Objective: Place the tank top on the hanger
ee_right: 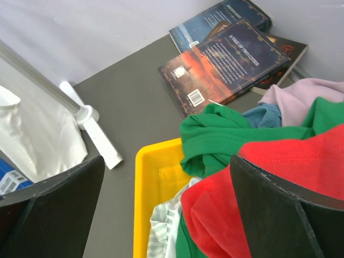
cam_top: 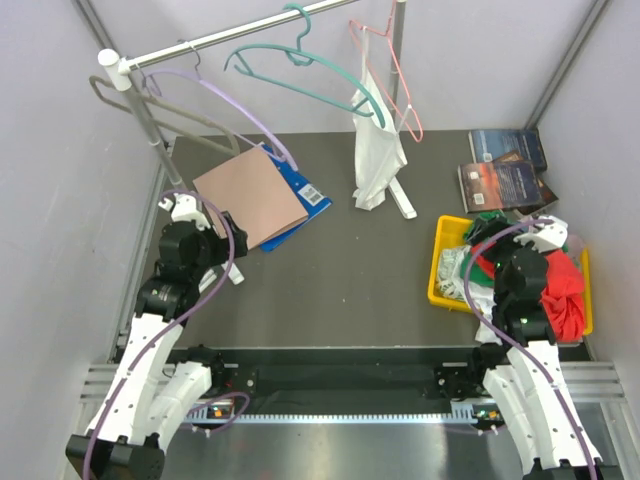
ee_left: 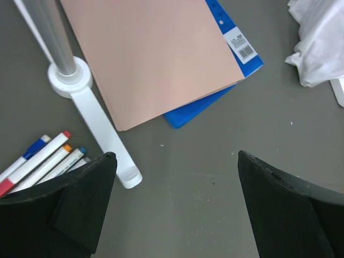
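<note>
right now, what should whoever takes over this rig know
left end effector: open, empty, near the pink folder.
right end effector: open, empty, over the yellow bin.
red tank top: in the bin, piled with other clothes.
teal hanger: hooked on the rail, nothing on it.
done: nothing yet.
left: grasp the tank top, lift it out, and put its straps over the hanger.

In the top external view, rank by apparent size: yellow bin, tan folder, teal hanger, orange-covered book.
Largest: yellow bin. Then tan folder. Smallest: orange-covered book. The teal hanger spans wide but is thin and hangs nearer the camera, so I leave it unranked.
</note>
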Robot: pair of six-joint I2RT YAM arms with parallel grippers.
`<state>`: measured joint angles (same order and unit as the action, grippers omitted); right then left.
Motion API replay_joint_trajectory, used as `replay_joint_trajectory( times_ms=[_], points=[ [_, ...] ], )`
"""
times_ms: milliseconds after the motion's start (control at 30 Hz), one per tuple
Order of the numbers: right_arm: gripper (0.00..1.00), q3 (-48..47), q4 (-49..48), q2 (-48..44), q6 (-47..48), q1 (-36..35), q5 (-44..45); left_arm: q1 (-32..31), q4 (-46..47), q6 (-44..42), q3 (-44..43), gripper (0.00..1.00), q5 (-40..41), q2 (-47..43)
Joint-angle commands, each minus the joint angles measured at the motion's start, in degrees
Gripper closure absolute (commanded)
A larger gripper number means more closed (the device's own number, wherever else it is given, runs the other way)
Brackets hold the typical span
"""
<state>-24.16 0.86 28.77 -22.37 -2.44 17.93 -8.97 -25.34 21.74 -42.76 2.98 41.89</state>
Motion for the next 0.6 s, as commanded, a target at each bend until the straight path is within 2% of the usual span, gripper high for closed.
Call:
replay_joint_trajectory(
  times_ms=[0,67,167,300,367,500,567],
  points=[
    [0.00,-3.26,1.16,0.23,-0.22,0.59,2.46,0.01,-3.04,-2.39,-4.43,0.01,6.23,-0.58],
    [0.00,-3.87,1.86,0.49,-0.57,0.59,2.89,0.01,-3.48,-3.54,-5.13,0.01,7.56,-0.14],
    [0.00,-5.71,4.84,1.11,-1.71,0.59,5.00,0.01,-3.84,-6.88,-5.14,0.01,4.42,-0.23],
    [0.00,-9.05,11.50,1.99,-3.20,0.68,8.95,0.01,-1.21,-6.53,-3.21,0.01,2.82,-1.55],
    [0.00,-12.12,14.85,2.42,-5.04,0.50,13.25,0.01,-0.32,-6.01,-1.45,0.01,2.73,-2.69],
    [0.00,-18.63,29.06,3.65,-11.19,0.59,24.41,0.09,-0.41,-6.62,0.05,0.01,2.12,-4.01],
    [0.00,-21.80,32.69,4.79,-12.43,0.50,28.20,0.01,-0.41,-6.53,0.40,0.01,2.99,-4.53]
  ],
)
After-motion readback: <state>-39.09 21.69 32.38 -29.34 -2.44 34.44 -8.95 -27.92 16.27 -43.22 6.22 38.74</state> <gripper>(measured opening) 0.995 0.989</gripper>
